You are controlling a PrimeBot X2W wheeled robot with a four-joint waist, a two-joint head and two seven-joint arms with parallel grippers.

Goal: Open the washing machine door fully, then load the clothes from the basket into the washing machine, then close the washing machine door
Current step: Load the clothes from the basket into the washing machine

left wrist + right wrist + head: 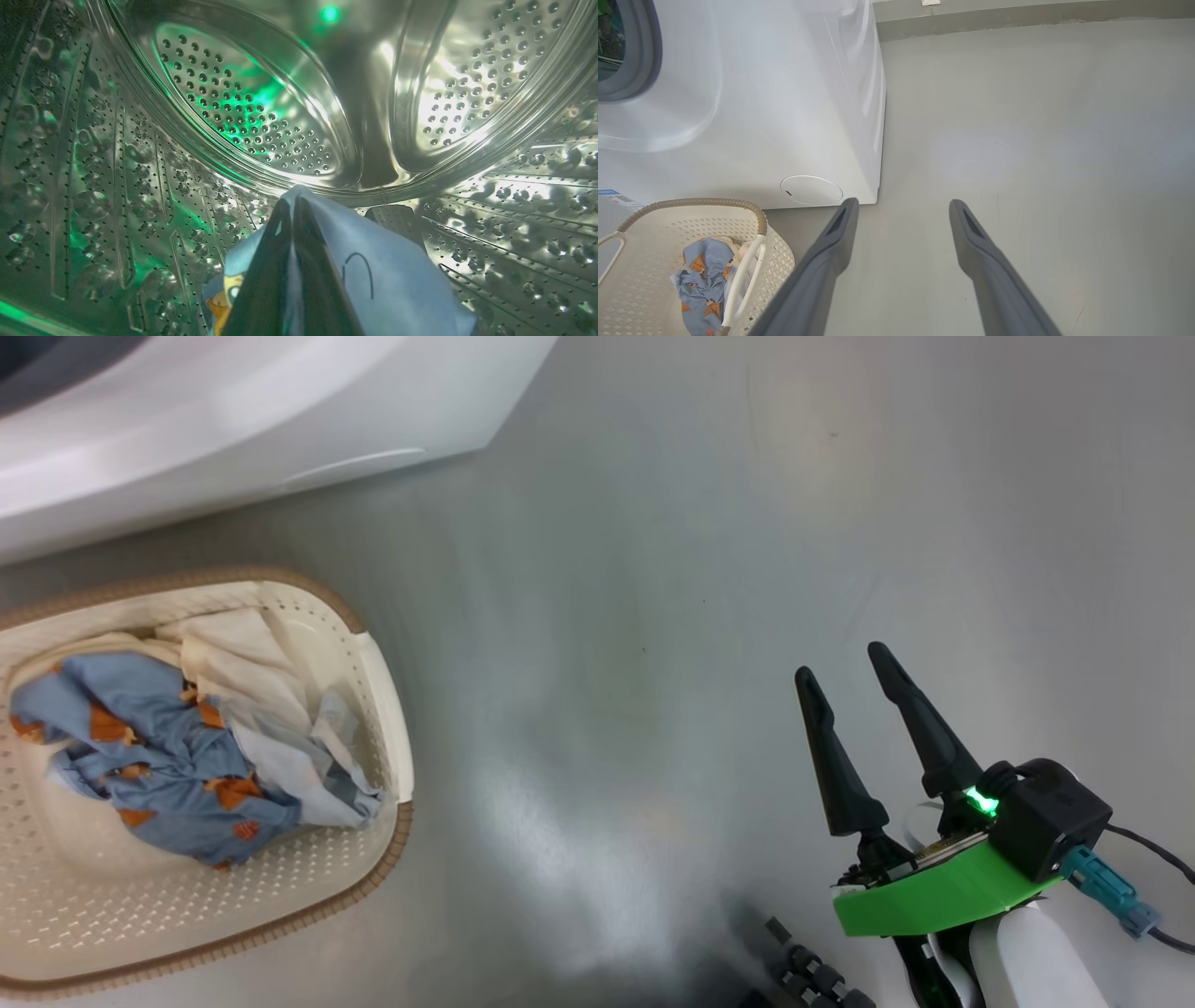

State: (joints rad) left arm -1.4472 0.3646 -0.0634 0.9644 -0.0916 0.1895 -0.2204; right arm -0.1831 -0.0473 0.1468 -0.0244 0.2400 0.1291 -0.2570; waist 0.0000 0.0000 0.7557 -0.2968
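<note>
Inside the perforated steel drum [261, 116] of the washing machine [752, 116], my left gripper [294, 205] is shut on a light-blue printed garment [397, 289] that drapes over its fingers. More clothes [177, 747], blue with orange figures plus cream pieces, lie in the cream basket [364, 653] on the floor at the lower left of the head view. In the right wrist view the basket [775, 261] stands just before the machine's white front. My right gripper [850, 672] hangs open over bare floor, well right of the basket. The washing machine door is out of view.
The washing machine's white lower front [233, 420] runs along the head view's top left, with a round white cap [811, 190] near its corner in the right wrist view. Grey floor [700, 569] spreads to the right. A wall base [1017, 18] lies behind.
</note>
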